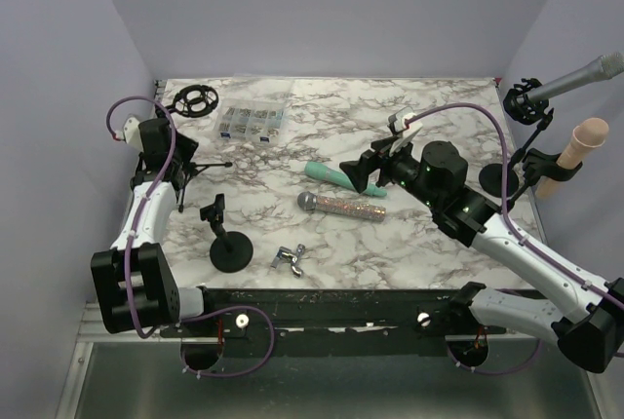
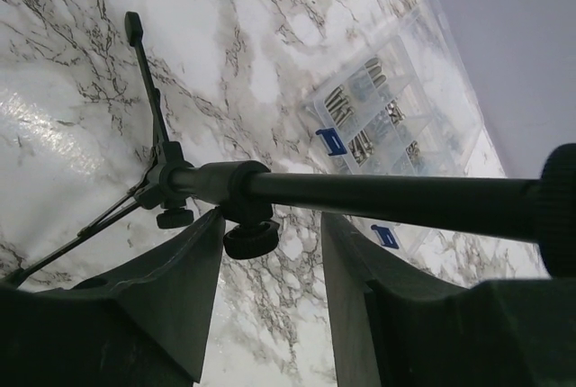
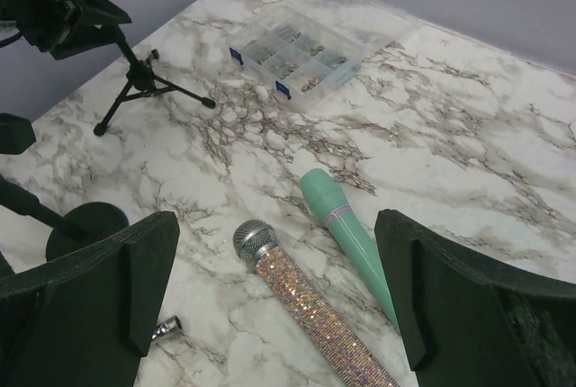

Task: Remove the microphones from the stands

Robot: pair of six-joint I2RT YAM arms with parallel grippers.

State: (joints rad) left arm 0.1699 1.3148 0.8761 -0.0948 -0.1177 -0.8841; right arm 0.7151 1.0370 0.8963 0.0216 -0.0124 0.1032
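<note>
My right gripper (image 1: 363, 175) is open and empty, hovering above two loose microphones on the marble table: a glitter one with a silver head (image 1: 341, 206) and a teal one (image 1: 330, 174). Both show between its fingers in the right wrist view, glitter (image 3: 306, 301) and teal (image 3: 346, 229). My left gripper (image 1: 175, 158) is open at a small black tripod stand (image 1: 190, 171); the stand's pole (image 2: 378, 193) lies across its fingertips, not clamped. A grey microphone (image 1: 583, 77) sits in a stand mount at the far right, and a pink one (image 1: 577, 149) sits in a clip below it.
A round-base stand with an empty clip (image 1: 230, 248) stands front left. A black shock mount (image 1: 198, 99) and a clear parts box (image 1: 253, 122) lie at the back left; the box also shows in the left wrist view (image 2: 396, 117). A metal adapter (image 1: 291, 260) lies near the front edge.
</note>
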